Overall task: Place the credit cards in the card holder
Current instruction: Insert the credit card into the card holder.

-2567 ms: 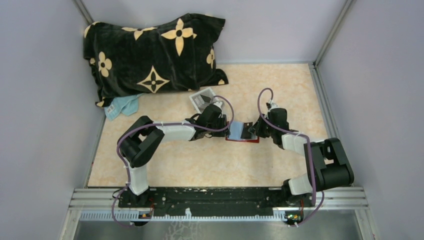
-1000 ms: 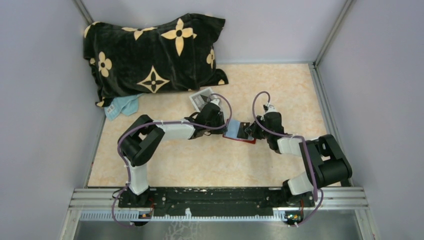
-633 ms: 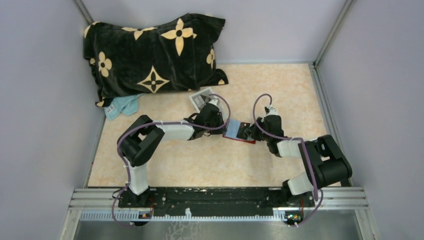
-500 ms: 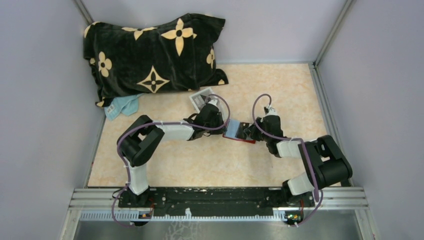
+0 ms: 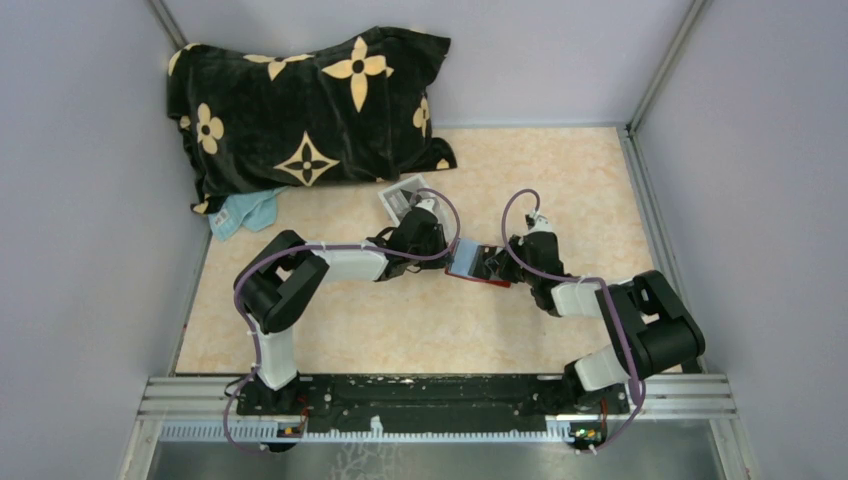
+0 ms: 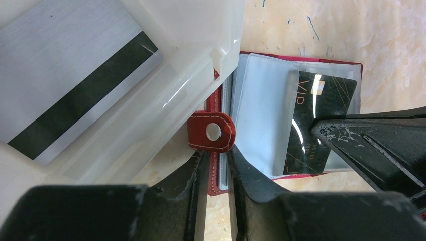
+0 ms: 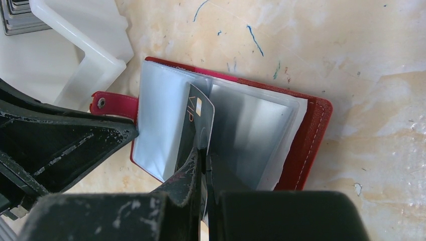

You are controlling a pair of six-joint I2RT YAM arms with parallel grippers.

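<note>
Clamping is seen at frame centre: black card (image 7: 197,120) is pinched by right gripper (image 7: 203,160) among clear sleeves (image 7: 160,135) | card holder (image 7: 312,131) is gripped at its red edge by left gripper (image 6: 218,159)

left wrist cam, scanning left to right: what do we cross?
Silver striped card → red snap tab → clear sleeve → black VIP card. Tab and sleeve are parts of the card holder.
</note>
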